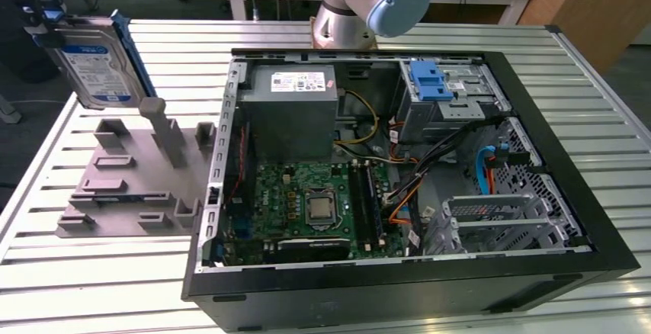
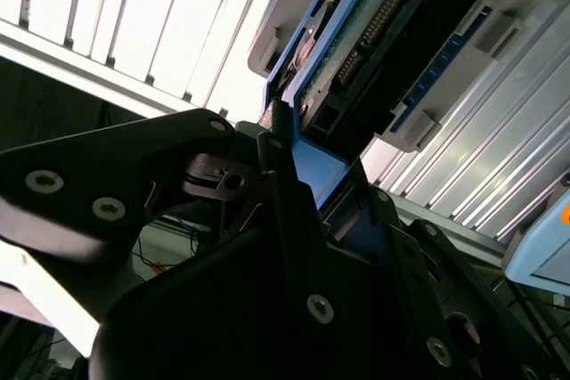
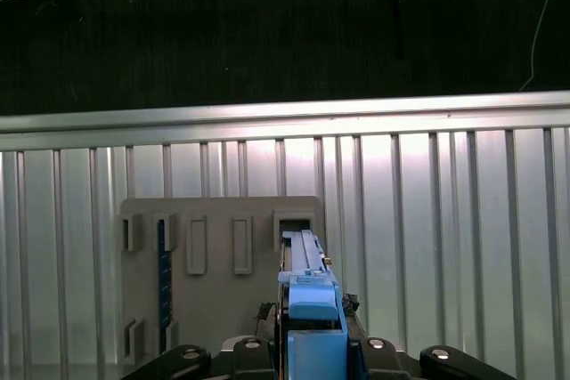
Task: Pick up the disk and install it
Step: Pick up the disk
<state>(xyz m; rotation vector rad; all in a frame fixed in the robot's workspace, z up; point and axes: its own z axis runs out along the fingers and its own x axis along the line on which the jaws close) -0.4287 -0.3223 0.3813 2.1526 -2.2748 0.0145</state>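
Slatted metal counter (image 1: 590,82) carrying an open computer case (image 1: 407,281) and a gray fixture (image 1: 122,189). At upper left of the exterior view, disk (image 1: 97,63) upright above that fixture, clamped at its blue carrier by the pincer (image 2: 307,162) in the second wrist view. Best kept firm, square, clear of the fixture's posts. White-and-blue label there, print unreadable.

Lab: slatted metal workbench (image 1: 610,120), opened computer case (image 1: 407,288)

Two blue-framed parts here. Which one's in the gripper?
The disk, clamped in the gripper above the gray fixture at the exterior view's left. The blue latch bracket sits on the drive cage, untouched.
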